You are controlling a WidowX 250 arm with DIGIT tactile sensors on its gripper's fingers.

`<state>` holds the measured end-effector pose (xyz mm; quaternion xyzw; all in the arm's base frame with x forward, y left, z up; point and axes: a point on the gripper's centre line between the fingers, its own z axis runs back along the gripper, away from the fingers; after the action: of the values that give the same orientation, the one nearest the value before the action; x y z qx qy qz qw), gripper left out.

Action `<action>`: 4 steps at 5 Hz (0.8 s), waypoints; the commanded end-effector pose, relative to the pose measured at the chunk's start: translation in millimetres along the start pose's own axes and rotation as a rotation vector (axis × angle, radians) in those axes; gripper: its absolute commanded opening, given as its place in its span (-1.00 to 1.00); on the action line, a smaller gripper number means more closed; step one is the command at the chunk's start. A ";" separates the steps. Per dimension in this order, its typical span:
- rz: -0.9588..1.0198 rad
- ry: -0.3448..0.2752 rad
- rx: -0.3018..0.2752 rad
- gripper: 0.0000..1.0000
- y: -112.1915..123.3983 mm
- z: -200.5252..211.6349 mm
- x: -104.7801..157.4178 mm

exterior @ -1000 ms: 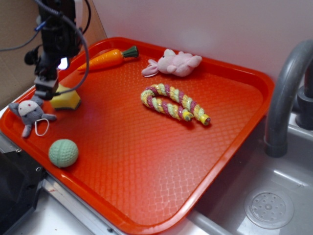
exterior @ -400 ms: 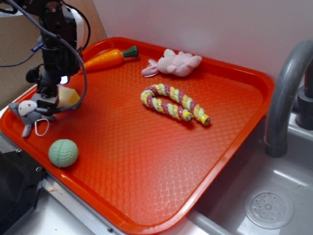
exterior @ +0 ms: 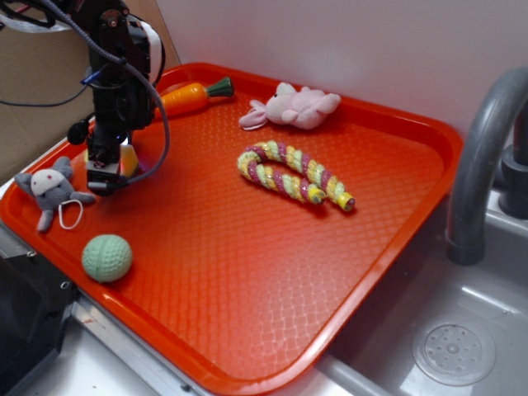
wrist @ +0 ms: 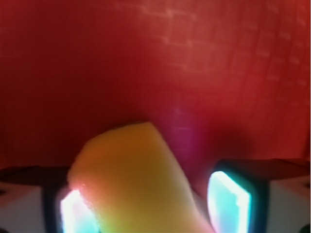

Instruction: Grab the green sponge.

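The green sponge (wrist: 133, 184), only its yellow foam showing, sits between the fingertips of the gripper (exterior: 107, 177) near the left edge of the red tray (exterior: 247, 330), between the grey mouse toy (exterior: 54, 188) and the toy carrot (exterior: 186, 97). In the wrist view it touches one pad while a gap remains at the other, so the jaws look parted, not clamped. Foam like this should be light, soft and compressible; pinching across its flat sides seems best
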<state>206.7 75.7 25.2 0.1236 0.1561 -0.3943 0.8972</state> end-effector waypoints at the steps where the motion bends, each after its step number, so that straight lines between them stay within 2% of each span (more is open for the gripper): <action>1: 0.547 -0.178 0.132 -1.00 1.7 53.0 -5.0; 2: 0.660 -0.286 0.040 -1.00 -16.3 105.6 16.4; 3: 0.916 -0.337 -0.028 -1.00 -35.3 158.6 34.3; 4: 1.037 -0.281 -0.113 -1.00 -47.5 202.8 37.5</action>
<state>222.5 -42.3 180.3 0.0883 -0.0097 0.1008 0.9909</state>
